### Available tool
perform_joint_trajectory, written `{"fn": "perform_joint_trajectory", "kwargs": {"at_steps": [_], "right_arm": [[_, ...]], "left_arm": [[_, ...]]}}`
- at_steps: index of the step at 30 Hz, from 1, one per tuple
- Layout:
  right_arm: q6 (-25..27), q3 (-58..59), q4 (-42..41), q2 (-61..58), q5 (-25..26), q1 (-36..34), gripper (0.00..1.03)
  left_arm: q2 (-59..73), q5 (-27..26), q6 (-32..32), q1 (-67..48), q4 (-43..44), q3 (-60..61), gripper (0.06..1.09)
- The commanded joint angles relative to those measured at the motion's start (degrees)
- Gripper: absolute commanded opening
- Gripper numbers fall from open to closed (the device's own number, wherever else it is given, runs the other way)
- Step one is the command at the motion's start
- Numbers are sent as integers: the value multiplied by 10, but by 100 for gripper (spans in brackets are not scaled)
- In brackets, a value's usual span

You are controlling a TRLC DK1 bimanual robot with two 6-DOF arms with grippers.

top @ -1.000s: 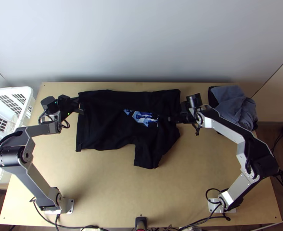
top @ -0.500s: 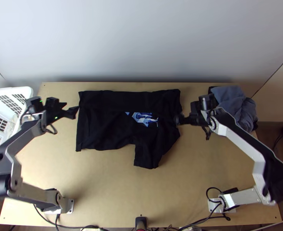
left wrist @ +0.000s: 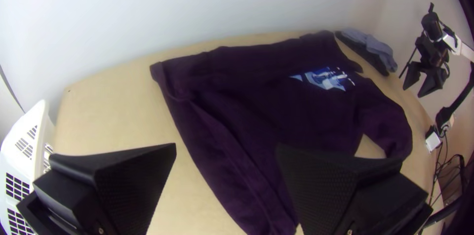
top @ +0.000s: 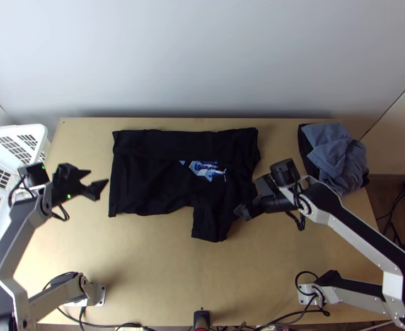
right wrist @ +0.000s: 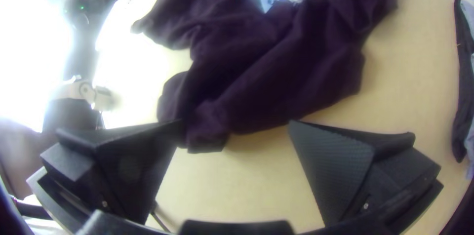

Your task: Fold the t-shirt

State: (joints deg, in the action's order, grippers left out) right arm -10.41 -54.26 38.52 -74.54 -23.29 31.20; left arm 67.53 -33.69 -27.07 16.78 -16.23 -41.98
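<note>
Black t-shirt [top: 158,179] with a blue-and-white print [top: 208,170], far side apparently folded in.
Top view: it lies on the light wooden table [top: 147,259]; the black left gripper [top: 98,177] is just off its left end, the black right gripper [top: 242,211] by its jutting near sleeve [top: 206,223]. That side and the closing folds probably remain. Left wrist view: left gripper wide apart, empty. Right wrist view: right gripper likewise.

1 wht basket [top: 34,128] L, 1 cloth pile [top: 334,151] R
</note>
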Motion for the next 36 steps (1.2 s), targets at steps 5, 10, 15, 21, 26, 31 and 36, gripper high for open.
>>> {"fn": "perform_joint_trajectory", "kwargs": {"at_steps": [5,10,15,21,26,31,36], "right_arm": [[18,16,90,26,-34,89,99],[18,24,95,32,-51,99,99],[14,30,92,25,-52,120,99],[-27,34,31,-9,-52,131,99],[-65,39,-45,-46,-51,134,97],[-65,34,-68,-104,-41,153,96],[-70,39,-71,-125,-29,167,96]], "left_arm": [[-122,-4,-101,-68,-181,80,103],[-132,0,-157,-69,-241,90,103],[-123,12,-156,-68,-204,102,103],[-93,22,-120,-64,-115,123,103],[-87,22,-90,-71,-79,126,103],[-71,26,-65,-77,-35,132,103],[-71,37,-66,-77,-34,131,103]]}}
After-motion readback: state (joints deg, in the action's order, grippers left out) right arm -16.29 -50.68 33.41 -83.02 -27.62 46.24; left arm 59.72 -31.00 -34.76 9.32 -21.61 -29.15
